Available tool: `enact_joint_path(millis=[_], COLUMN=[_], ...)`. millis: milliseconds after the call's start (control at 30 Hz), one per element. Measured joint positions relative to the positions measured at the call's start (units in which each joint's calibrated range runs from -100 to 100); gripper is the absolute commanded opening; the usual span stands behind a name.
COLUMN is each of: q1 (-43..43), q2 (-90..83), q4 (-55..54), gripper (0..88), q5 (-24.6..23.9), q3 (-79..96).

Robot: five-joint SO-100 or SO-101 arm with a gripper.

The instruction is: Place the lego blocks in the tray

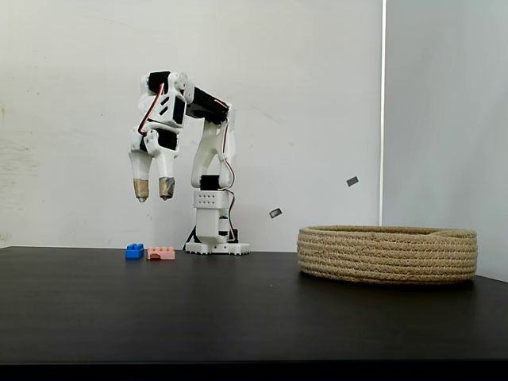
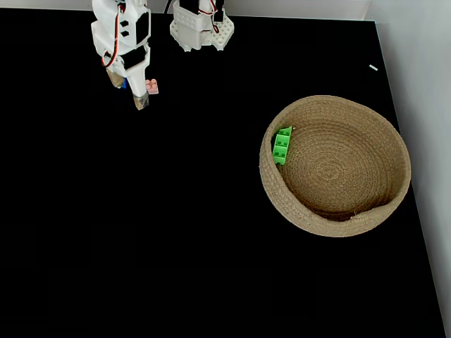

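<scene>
the gripper (image 1: pixel 154 190) hangs above the blue brick (image 1: pixel 134 251) and pink brick (image 1: pixel 161 253) on the black table (image 1: pixel 238 309), fingers spread, holding nothing. the green brick (image 2: pixel 282 145) lies inside the basket (image 2: pixel 380 211), against its left wall.

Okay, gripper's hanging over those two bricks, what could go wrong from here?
The blue brick and pink brick sit close together, so the open gripper may come down on both, or knock one aside. The green brick rests against the basket wall; with walls so low, a careless drop could bounce out.
</scene>
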Motion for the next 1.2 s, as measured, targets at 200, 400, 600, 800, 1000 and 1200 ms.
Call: enact_joint_path(millis=[200, 400, 600, 800, 1000, 1200], q1=[4.8, 7.5, 9.0, 10.1, 9.7, 10.2], q2=[0.9, 1.1, -0.8, -4.0, -4.6, -6.3], q4=[-3.8, -5.8, -6.1, -6.1, -6.1, -6.3], gripper=[21.7, 21.0, 20.7, 20.5, 20.2, 20.7], q5=[-1.7, -1.8, -2.7, -3.8, -5.2, -6.2], q3=[7.1, 14.5, 19.1, 21.7, 23.2, 27.0])
